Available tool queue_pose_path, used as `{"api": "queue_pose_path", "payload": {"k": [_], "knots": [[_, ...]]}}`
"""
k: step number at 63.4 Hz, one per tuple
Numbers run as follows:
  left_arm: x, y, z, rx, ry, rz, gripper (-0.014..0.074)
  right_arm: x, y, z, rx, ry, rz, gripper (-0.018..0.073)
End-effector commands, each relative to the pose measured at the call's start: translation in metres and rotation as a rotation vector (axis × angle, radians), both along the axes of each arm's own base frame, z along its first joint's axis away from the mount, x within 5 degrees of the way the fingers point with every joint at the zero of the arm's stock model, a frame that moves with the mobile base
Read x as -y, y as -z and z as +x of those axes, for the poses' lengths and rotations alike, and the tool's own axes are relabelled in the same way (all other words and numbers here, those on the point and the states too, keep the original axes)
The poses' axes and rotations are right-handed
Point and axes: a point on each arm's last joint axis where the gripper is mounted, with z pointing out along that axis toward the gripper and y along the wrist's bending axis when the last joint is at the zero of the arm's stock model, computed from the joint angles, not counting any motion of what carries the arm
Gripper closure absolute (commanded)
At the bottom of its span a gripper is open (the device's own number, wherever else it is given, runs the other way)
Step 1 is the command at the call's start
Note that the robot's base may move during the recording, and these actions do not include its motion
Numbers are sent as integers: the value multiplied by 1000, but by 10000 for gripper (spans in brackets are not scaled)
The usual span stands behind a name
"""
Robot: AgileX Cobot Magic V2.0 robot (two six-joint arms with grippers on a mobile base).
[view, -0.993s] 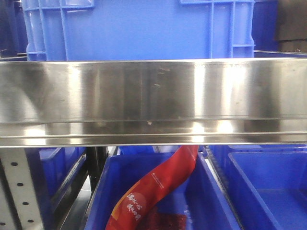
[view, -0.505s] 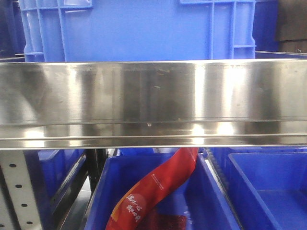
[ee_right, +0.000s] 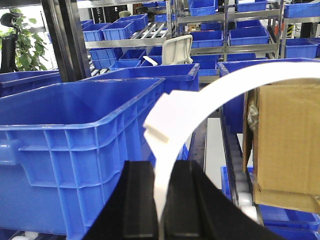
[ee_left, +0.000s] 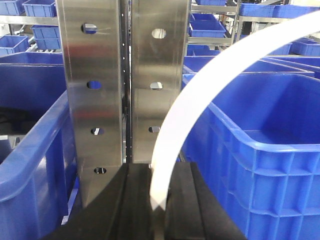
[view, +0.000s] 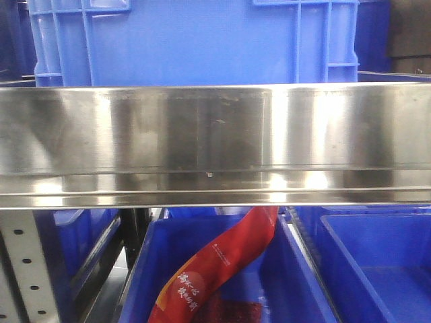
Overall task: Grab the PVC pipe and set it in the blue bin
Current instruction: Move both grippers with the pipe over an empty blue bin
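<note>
My left gripper (ee_left: 159,200) is shut on one end of the white PVC pipe (ee_left: 200,92), a thin strip that arcs up and off to the right. My right gripper (ee_right: 160,200) is shut on the other end of the PVC pipe (ee_right: 210,95), which curves up to the right and has a blocky tab (ee_right: 159,122) just above the jaws. A large blue bin (ee_left: 270,145) stands right of the left gripper. Another blue bin (ee_right: 70,145) stands left of the right gripper. Neither gripper nor the pipe shows in the front view.
Steel uprights (ee_left: 107,95) with holes stand straight ahead of the left gripper. A cardboard box (ee_right: 285,145) sits at the right of the right wrist view. The front view shows a steel shelf edge (view: 215,145), a blue crate (view: 195,40) above, and a red packet (view: 222,266) in a lower bin.
The front view has barely shifted; the steel shelf edge and the bins stay in place. Nothing else has visibly changed.
</note>
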Motion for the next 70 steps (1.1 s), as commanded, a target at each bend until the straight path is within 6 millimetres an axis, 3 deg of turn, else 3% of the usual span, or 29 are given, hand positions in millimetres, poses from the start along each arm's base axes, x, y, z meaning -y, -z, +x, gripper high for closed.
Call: {"api": "queue_pose_path", "payload": {"k": [1,16,25,33,47,57,70], "knots": [[0,-2,-1,17,5,-20,707,1,-7,-2,55,3,-4,721],[0,5,0,-78,-5,-65,707,-1,-2,9,-23,-5,9,721],[9,-16,4,-59,61,-128,707,-5,-18,24,-43,-26,63,721],[25,-34,18,-79,161,-159,707,-11,-36,47,-60,-58,-6,721],[65,-54,60,-150,290,-126,707,-36,-67,92,-85,-170,-23,721],[94,-75,98,-223,316,-107,707,-69,-89,129,-96,-280,-23,721],[122,-96,150,-239,314,-104,707,-110,-98,177,-122,-360,-29,721]]}}
